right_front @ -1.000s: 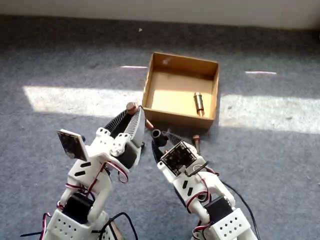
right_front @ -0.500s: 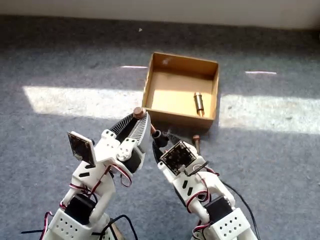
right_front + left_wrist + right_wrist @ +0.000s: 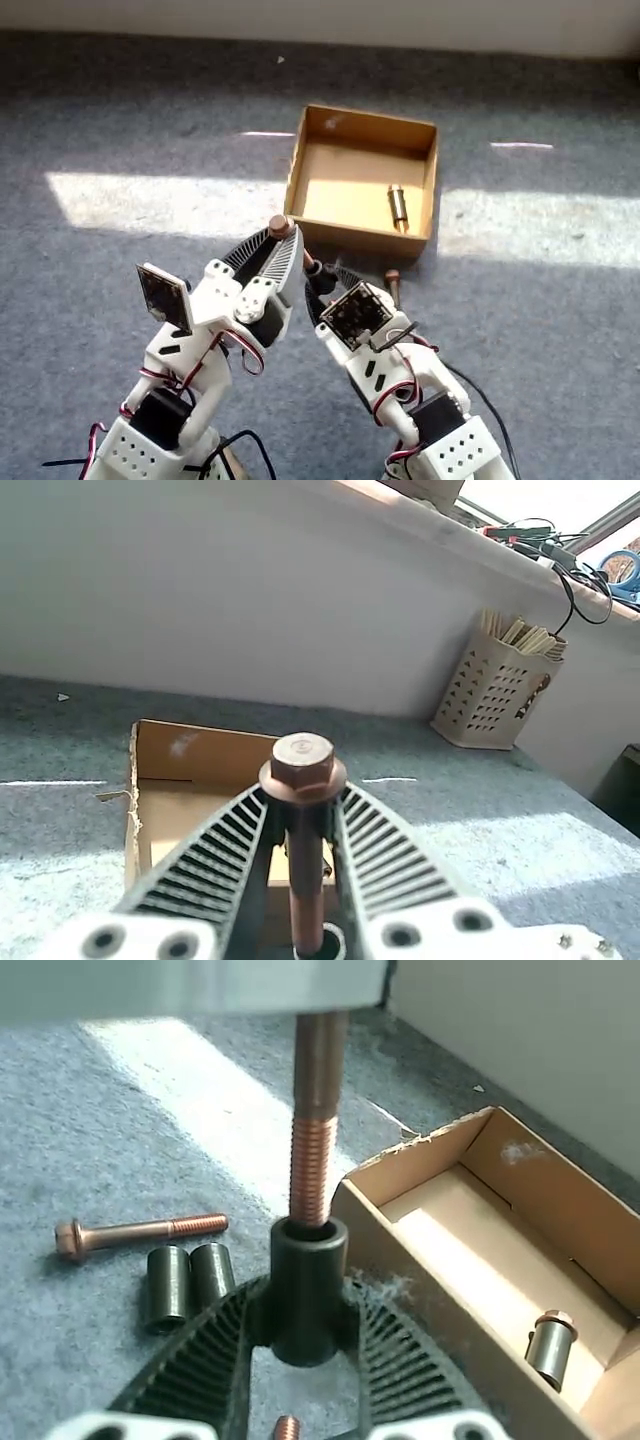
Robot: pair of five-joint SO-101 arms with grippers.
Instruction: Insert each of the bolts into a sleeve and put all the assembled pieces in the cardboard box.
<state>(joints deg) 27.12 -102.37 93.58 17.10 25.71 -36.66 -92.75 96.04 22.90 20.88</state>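
Cardboard box point(image 3: 340, 190): we see it on the grey carpet point(image 3: 150, 120), toward the far edge.
Left gripper point(image 3: 300, 810): pinching a bolt point(image 3: 303, 765) just under its head.
Right gripper point(image 3: 308, 1305): clamped on a sleeve point(image 3: 308, 1280), near the box's front wall; the bolt's threaded tip sits in its mouth.
Assembled piece point(image 3: 398, 207): by the box's right wall.

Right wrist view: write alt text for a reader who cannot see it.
The right pincer grips a dark sleeve upright, with a copper bolt standing threaded end down in its top. Beside it lie a loose bolt and two spare sleeves; the cardboard box holds one assembled piece.
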